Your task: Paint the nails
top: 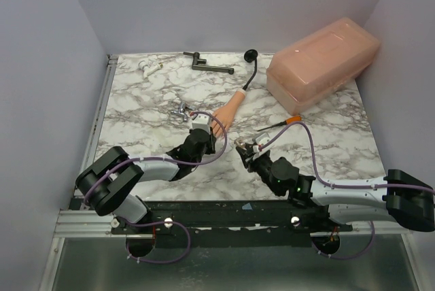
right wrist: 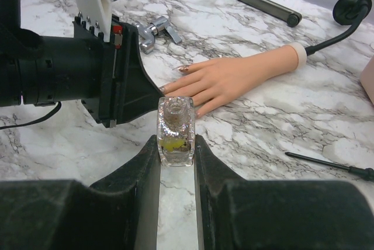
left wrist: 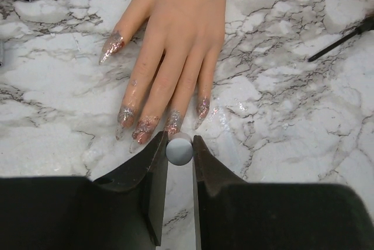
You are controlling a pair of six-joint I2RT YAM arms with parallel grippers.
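Note:
The peach mannequin hand [top: 228,109] lies palm down on the marble table [top: 143,114], its black curved stem [top: 253,70] running to the back. In the left wrist view the hand [left wrist: 178,34] points toward me, and the nails [left wrist: 142,131] carry reddish glitter. My left gripper [left wrist: 179,146] is shut on a round grey brush cap [left wrist: 179,150], just in front of the fingertips. It also shows in the top view [top: 212,132]. My right gripper [right wrist: 176,145] is shut on an open glass polish bottle [right wrist: 175,130], upright, near the hand. It also shows in the top view [top: 245,149].
A large pinkish translucent box [top: 323,63] stands at the back right. A black bar tool [top: 207,64] and a small white item [top: 151,68] lie at the back. A metal clip [top: 179,111] sits left of the hand. An orange-handled thin tool [top: 282,123] lies to its right.

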